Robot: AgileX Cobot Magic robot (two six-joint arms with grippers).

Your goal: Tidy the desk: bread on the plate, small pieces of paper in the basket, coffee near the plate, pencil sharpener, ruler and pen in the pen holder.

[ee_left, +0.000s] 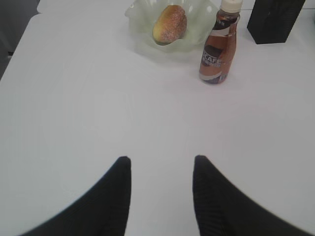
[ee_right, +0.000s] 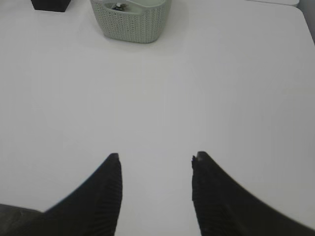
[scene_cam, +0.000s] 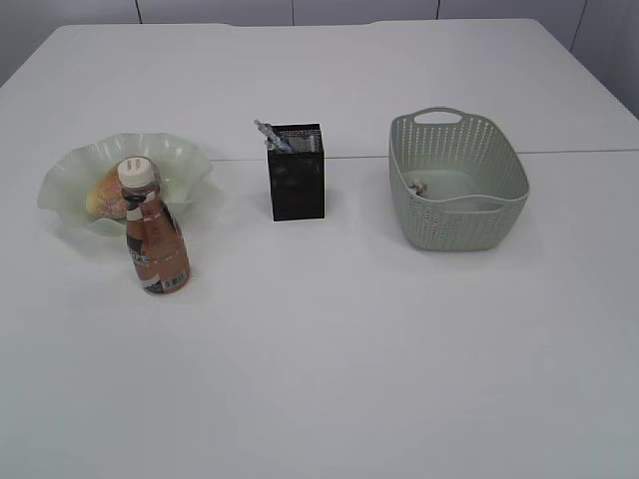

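**Both jaws spread, nothing held**

Our left gripper (ee_left: 160, 160) and right gripper (ee_right: 155, 156) hover spread over the white desk (scene_cam: 329, 369). We see the sugar-dusted bread (ee_left: 170, 22) in the pale green wavy plate (scene_cam: 70, 175), the brown coffee bottle (scene_cam: 155, 244) beside it, the black mesh pen holder (scene_cam: 298, 180) and grey-green perforated basket (scene_cam: 459, 215) apart.

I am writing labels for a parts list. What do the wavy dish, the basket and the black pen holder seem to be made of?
Dish: pale green and see-through with a soft shine, probably glass or clear plastic.
Basket: grey-green and matte, with moulded rows of holes and cut-out handles, most likely plastic.
Pen holder: black fine mesh in a stiff square shape, apparently metal.
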